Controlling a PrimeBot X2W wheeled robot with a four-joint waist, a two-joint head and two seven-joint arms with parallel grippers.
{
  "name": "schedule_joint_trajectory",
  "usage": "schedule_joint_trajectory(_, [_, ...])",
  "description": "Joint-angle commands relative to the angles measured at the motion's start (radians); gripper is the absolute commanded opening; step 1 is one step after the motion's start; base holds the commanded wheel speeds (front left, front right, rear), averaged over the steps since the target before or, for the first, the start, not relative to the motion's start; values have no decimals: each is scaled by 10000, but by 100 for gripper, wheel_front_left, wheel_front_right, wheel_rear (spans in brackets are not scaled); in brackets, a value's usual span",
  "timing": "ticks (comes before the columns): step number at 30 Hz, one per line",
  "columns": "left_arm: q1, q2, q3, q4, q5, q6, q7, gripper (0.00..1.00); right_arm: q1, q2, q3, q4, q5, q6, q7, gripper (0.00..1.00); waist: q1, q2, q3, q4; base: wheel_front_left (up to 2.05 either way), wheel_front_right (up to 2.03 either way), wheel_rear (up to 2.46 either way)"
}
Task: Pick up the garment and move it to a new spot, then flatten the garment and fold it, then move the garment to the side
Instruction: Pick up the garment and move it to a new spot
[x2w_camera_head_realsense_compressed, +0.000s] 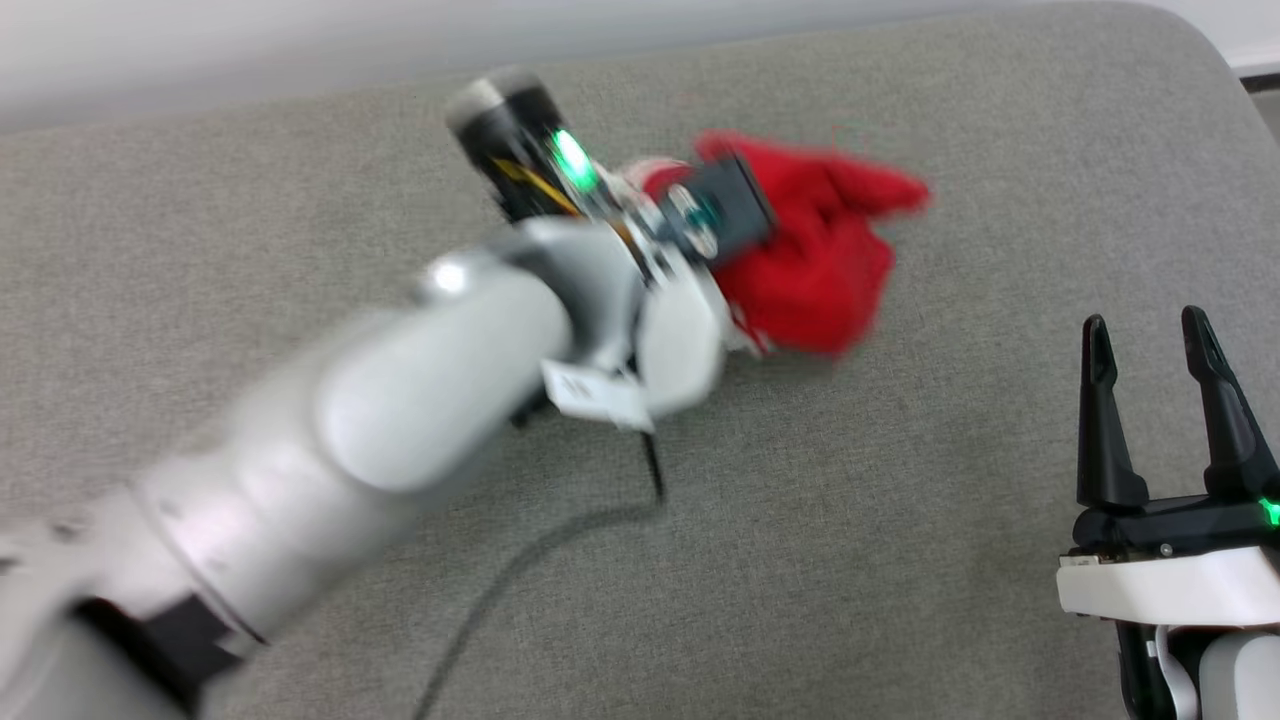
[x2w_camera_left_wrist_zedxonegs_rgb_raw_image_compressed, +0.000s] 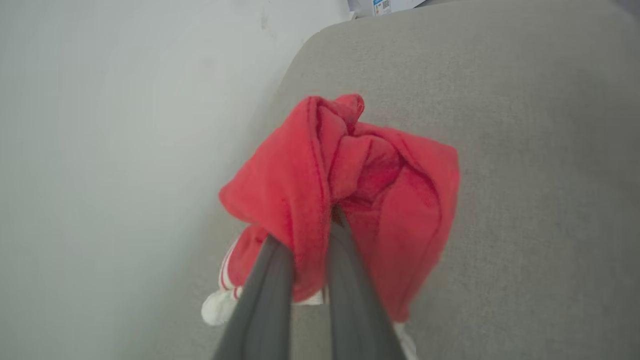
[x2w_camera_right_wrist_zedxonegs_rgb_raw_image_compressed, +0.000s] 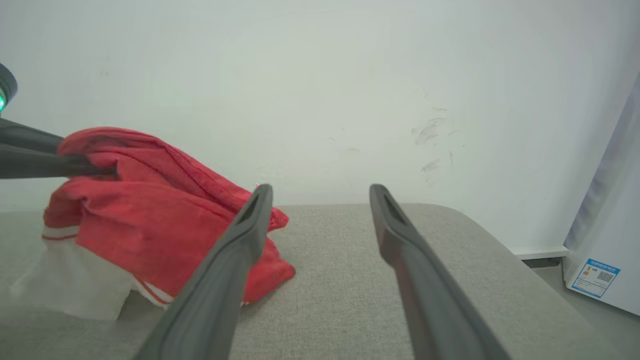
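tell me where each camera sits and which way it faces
Head view: on the head, looking forward and down at the grey cushioned surface; shows the left forearm stretched to the red T-shirt and the open right gripper.
Left wrist view: on the left wrist, looking along the left gripper, shut on the T-shirt.
Right wrist view: on the right wrist, looking between its open jaws at the white wall.
Shared: both wrist views show the left gripper pinching the T-shirt.

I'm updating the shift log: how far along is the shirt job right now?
Done: the grasp; the left gripper is shut on the bunched red garment. In hand: carrying it to a new spot, its white part seemingly touching the grey cushion. Left: flattening, folding, moving it aside; the right gripper stands open, apart from it.
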Motion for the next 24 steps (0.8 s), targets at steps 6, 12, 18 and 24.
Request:
schedule_joint_trajectory(6, [1511, -1634, -1111, 1102, 88, 4, -739, 0, 38, 13, -77, -20, 54, -7, -21, 100, 0, 0, 122, 39, 0, 0, 0])
schedule_joint_trajectory(12, [3140, -2729, -1308, 1707, 624, 3, -562, 0, -36, 13, -23, -1, -37, -7, -21, 100, 0, 0, 120, 135, 0, 0, 0])
schedule_joint_trajectory(18, [4263, -3103, -1318, 2008, 978, 0, -355, 0, -28, 13, -2, 47, -73, -7, -21, 100, 0, 0, 103, 196, 0, 0, 0])
schedule_joint_trajectory(24, [4123, -3217, -1311, 2531, 765, 2, -1216, 98, 168, 13, -97, 141, -179, -7, -21, 100, 0, 0, -127, 399, 0, 0, 0])
